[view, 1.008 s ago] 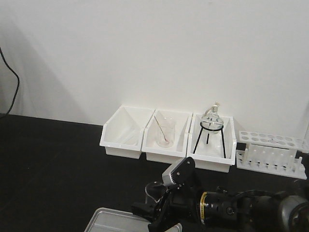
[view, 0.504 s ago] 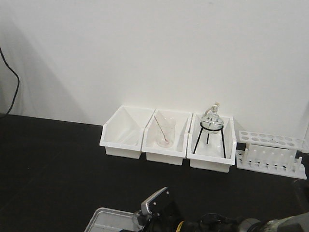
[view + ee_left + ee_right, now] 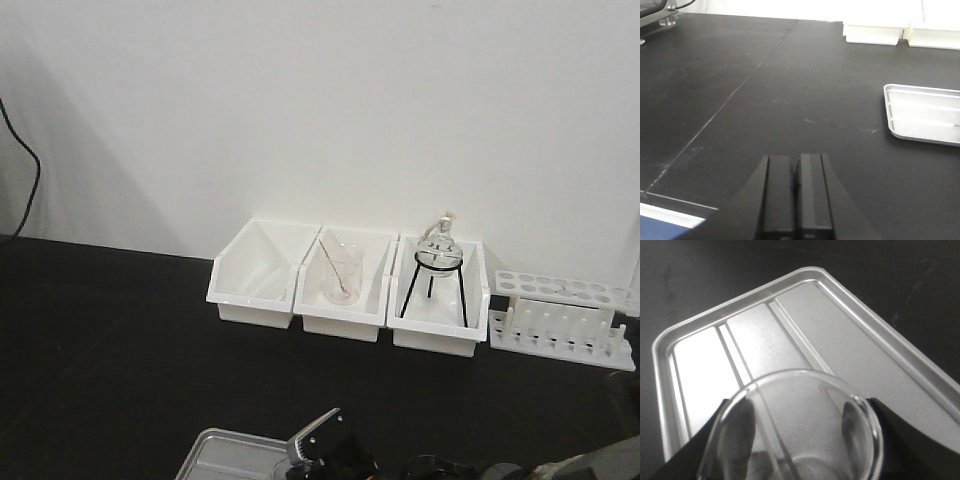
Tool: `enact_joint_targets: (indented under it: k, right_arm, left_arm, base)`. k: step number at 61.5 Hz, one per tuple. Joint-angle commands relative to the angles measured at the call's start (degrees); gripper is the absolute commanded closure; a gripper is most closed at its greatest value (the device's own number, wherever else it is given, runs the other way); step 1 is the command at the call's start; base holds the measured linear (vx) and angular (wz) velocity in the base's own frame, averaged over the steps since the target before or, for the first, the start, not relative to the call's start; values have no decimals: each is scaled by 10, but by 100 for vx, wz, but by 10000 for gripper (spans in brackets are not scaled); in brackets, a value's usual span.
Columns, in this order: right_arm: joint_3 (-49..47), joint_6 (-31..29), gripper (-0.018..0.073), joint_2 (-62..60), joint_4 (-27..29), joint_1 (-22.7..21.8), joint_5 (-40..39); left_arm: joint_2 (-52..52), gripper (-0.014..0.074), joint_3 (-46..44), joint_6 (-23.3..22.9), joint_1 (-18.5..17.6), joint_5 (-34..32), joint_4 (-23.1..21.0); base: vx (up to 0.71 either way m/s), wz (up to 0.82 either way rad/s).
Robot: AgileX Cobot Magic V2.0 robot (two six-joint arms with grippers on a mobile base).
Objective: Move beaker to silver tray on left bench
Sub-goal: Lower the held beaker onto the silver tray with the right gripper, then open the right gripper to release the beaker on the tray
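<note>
The clear glass beaker (image 3: pixel 790 405) fills the lower half of the right wrist view. My right gripper (image 3: pixel 797 440) is shut on it, one black finger (image 3: pixel 697 450) on each side of its wall. It hangs directly over the silver tray (image 3: pixel 840 335), whose ribbed floor shows through the glass; I cannot tell whether its base touches. The tray lies on the black bench (image 3: pixel 765 100). Its corner (image 3: pixel 225 450) shows at the bottom of the front view, with only the top of the right wrist (image 3: pixel 318 440) beside it. My left gripper (image 3: pixel 796 165) is shut and holds nothing, left of the tray (image 3: pixel 922 115).
Three white bins (image 3: pixel 340 285) stand along the wall. The middle one holds a beaker with a stirring rod (image 3: pixel 338 272), the right one a flask on a black tripod (image 3: pixel 438 268). A white test-tube rack (image 3: pixel 560 318) is at the far right. A black cable (image 3: pixel 25 170) hangs at the left.
The right arm has sunk and shifted left over the tray; a second ago it and the beaker showed in the front view, and now only the wrist's top shows.
</note>
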Motion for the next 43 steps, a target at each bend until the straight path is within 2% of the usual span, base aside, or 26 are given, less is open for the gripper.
enact_joint_targets:
  k: [1,23,33,43]
  right_arm:
    - [-12,7,410,-33,11,-1,-13]
    - [-12,5,39,-43,8,-1,-18]
    - [-12,5,-34,-64,6,-1,-18]
    - [-12,5,-35,-80,6,-1,-18]
  left_arm:
    - [-5,595,10,0,-3,-48,-3]
    - [-5,595,10,0,-3,-48,-3]
    - [-5,595,10,0,-3,-48,-3]
    - [-5,595,10,0,-3,-48,-3]
  base:
    - [0,0]
    - [0,0]
    - [0,0]
    - [0,0]
